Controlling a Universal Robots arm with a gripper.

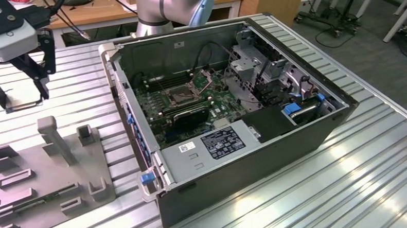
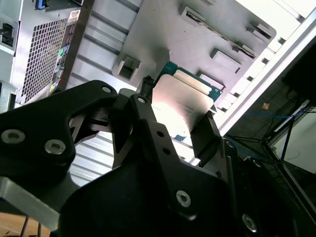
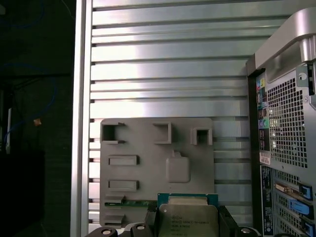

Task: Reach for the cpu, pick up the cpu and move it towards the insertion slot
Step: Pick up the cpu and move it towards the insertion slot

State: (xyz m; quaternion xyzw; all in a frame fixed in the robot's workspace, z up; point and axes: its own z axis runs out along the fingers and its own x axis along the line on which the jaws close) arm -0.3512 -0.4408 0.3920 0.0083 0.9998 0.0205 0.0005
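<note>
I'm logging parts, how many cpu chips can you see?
1: the cpu is gripped in the pincer, near the grey fixture plate. The insertion slot looks empty; others may be hidden.

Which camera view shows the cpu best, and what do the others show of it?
The second wrist view: the cpu shows its metal face large, clamped in the end effector. The first wrist view crops it at the edge; the exterior view gives at most a sliver.

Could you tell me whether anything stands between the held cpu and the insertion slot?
Only the computer case's side wall stands between the pincer, shut on the cpu, and the insertion slot; above that wall the way looks open.
</note>
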